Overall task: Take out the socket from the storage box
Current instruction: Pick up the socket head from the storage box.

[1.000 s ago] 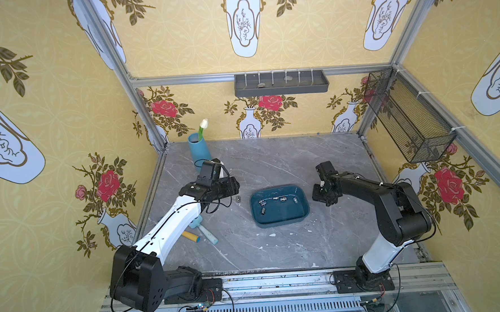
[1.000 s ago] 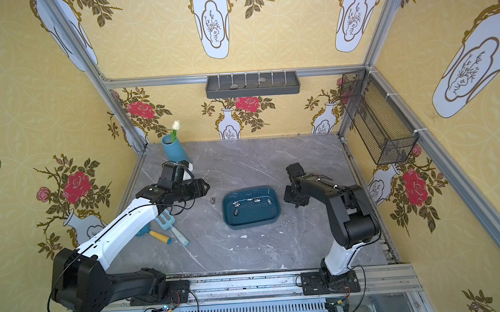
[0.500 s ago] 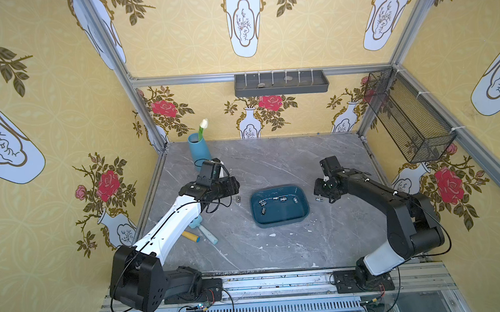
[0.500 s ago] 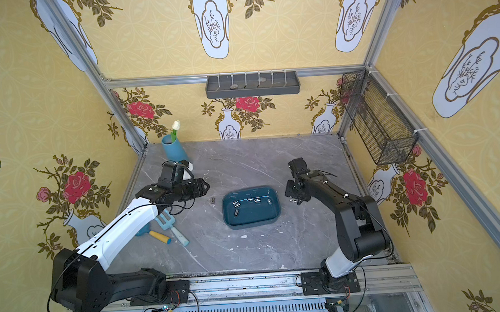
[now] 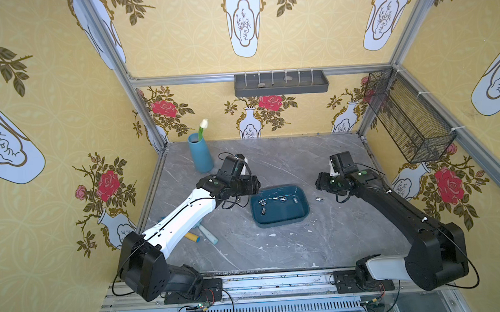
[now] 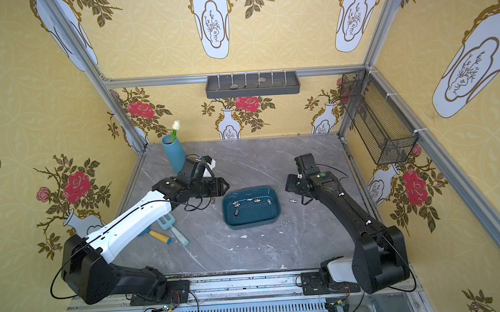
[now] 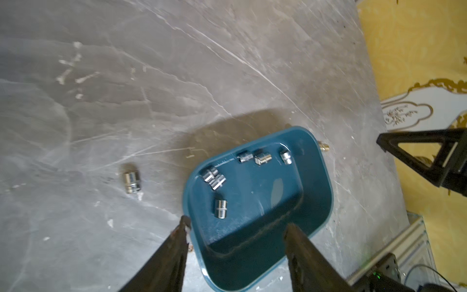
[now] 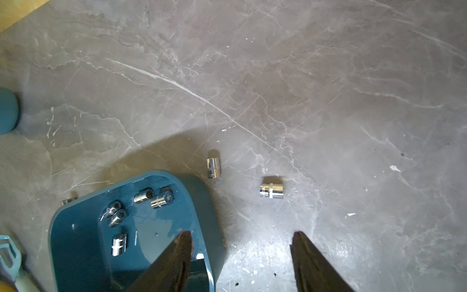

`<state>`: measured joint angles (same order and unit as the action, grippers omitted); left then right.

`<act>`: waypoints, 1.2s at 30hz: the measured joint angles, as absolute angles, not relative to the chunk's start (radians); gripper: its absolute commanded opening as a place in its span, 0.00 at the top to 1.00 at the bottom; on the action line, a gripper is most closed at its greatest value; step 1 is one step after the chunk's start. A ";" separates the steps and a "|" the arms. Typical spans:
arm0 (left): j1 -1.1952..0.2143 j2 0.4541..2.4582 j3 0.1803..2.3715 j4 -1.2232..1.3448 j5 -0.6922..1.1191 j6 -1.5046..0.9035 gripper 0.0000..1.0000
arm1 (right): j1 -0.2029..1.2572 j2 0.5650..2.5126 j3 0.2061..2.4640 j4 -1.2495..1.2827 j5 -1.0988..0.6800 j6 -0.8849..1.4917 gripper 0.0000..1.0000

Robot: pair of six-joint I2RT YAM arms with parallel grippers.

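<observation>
Moved: black right arm has dropped its elbow toward the front right corner of the grey marble-look tabletop; white left arm has shifted right toward the box.
Box: shallow dark teal plastic storage box with rounded corners sits around the middle of the tabletop.
Right: right gripper hangs just off the box's right end, black fingers apart, nothing between them.
Left: left gripper hangs at the box's left end, fingers apart and empty.
Inside: six small chrome steel sockets lie on the box floor, most along its back wall.
Outside: two loose sockets rest on the tabletop just past the box's right end, though both top views show only one; a lone socket lies off the left end.
Elsewhere: sky-blue vase holding a white tulip stands near the back left corner; small garden tools lie near the left edge, under the left arm.
</observation>
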<state>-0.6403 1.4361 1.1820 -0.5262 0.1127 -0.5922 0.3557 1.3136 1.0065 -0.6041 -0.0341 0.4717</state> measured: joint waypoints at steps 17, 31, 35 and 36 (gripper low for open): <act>-0.818 1.740 1.242 -0.569 0.069 -0.601 0.42 | 0.366 1.241 0.932 -0.597 -0.076 0.500 0.32; -0.818 1.829 1.231 -0.570 0.020 -0.571 0.47 | 0.366 1.237 0.905 -0.594 -0.081 0.500 0.32; -0.818 1.854 1.231 -0.566 0.000 -0.558 0.50 | 0.366 1.237 0.895 -0.576 -0.083 0.500 0.32; -0.818 1.858 1.231 -0.562 -0.004 -0.557 0.51 | 0.366 1.237 0.892 -0.572 -0.082 0.500 0.32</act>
